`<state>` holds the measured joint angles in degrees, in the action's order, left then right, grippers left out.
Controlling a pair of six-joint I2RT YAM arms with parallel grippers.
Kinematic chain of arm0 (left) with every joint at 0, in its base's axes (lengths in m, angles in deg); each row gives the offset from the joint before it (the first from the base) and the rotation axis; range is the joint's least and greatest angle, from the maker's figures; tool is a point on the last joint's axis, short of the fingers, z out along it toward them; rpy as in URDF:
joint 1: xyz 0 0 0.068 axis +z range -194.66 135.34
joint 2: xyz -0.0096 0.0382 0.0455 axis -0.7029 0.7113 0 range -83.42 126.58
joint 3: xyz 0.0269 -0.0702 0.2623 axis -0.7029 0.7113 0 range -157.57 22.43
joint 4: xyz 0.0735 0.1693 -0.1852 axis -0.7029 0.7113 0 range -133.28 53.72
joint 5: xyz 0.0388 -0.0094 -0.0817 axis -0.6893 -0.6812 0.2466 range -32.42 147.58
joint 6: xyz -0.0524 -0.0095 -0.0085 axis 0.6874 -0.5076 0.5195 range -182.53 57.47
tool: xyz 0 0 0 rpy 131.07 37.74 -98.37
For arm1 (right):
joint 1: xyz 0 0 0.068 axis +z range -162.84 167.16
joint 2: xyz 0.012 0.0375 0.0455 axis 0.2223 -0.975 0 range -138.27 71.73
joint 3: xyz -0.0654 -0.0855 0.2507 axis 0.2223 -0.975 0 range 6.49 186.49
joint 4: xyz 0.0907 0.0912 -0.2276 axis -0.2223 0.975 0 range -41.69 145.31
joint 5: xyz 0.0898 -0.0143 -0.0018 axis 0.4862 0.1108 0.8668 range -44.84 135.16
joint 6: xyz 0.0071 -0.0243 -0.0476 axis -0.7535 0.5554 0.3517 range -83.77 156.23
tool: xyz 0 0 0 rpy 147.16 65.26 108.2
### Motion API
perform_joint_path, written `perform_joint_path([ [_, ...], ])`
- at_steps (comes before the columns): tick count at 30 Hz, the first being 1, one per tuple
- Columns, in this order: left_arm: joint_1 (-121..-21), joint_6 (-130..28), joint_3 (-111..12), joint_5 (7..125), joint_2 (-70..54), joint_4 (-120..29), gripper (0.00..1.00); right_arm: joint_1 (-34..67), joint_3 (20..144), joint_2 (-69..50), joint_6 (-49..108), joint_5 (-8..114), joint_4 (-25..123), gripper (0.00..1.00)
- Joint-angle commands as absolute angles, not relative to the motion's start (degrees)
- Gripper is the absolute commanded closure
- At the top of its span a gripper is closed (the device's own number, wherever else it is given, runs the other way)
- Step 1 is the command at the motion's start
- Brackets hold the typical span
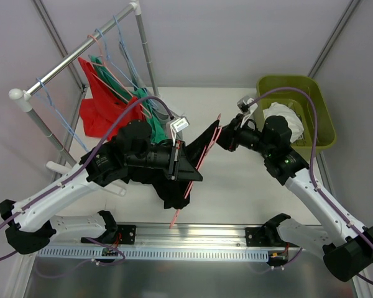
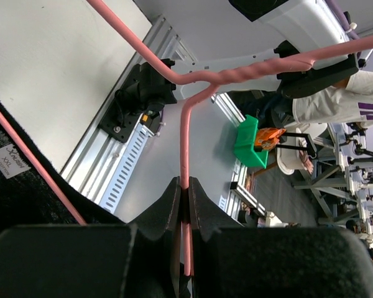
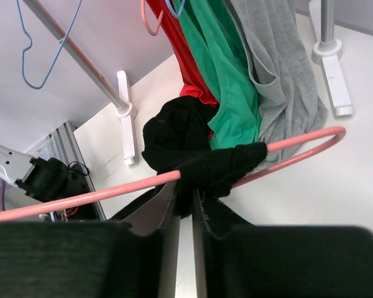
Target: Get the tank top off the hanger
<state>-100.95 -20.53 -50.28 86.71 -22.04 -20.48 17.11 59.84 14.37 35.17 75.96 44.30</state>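
A black tank top [image 1: 183, 167] hangs on a pink hanger [image 1: 199, 164] held above the table's middle. My left gripper [image 1: 176, 160] is shut on the hanger's arm, beside the neck; the left wrist view shows the pink wire [image 2: 185, 149] pinched between the fingers, with the black fabric and its size tag [image 2: 9, 162] at left. My right gripper [image 1: 221, 138] is shut on the tank top's strap [image 3: 227, 166] where it wraps the hanger's arm [image 3: 99, 194] near the hanger's far end.
A clothes rack [image 1: 81, 53] stands at the back left with red [image 1: 102, 105], green [image 1: 150, 118] and grey tops and blue hangers. A green bin [image 1: 314, 102] holding white cloth sits at the back right. A metal rail [image 1: 186, 239] runs along the near edge.
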Motion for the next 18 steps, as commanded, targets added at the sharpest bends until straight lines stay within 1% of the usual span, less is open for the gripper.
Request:
perform_joint_path([
  [1, -101.61, -20.69, -52.45, 86.68, -23.04, -25.27, 1.00, 17.48, 60.64, 15.75, 37.44, 72.41, 41.63, 0.88],
  [3, -101.52, -21.13, -52.02, 84.66, -23.92, -25.27, 1.00, 17.30, 60.46, 16.18, 38.59, 71.27, 42.51, 0.88],
  [6, -101.52, -21.92, -51.14, 82.90, -24.97, -25.18, 1.00, 16.95, 60.72, 16.88, 39.91, 69.42, 44.26, 0.99],
  [7, -101.52, -22.09, -50.79, 82.81, -25.15, -25.18, 1.00, 16.60, 60.90, 16.98, 40.00, 68.72, 45.31, 1.00],
  [10, -101.52, -22.71, -49.82, 82.46, -25.77, -25.18, 1.00, 14.59, 62.38, 16.89, 40.53, 67.48, 47.60, 0.99],
  [17, -101.52, -23.15, -48.67, 82.54, -25.33, -25.09, 1.00, 7.65, 66.34, 15.75, 39.57, 71.07, 50.24, 0.99],
  [18, -101.44, -23.15, -48.59, 82.55, -25.24, -25.18, 1.00, 7.11, 66.70, 15.57, 39.13, 72.22, 50.25, 0.92],
])
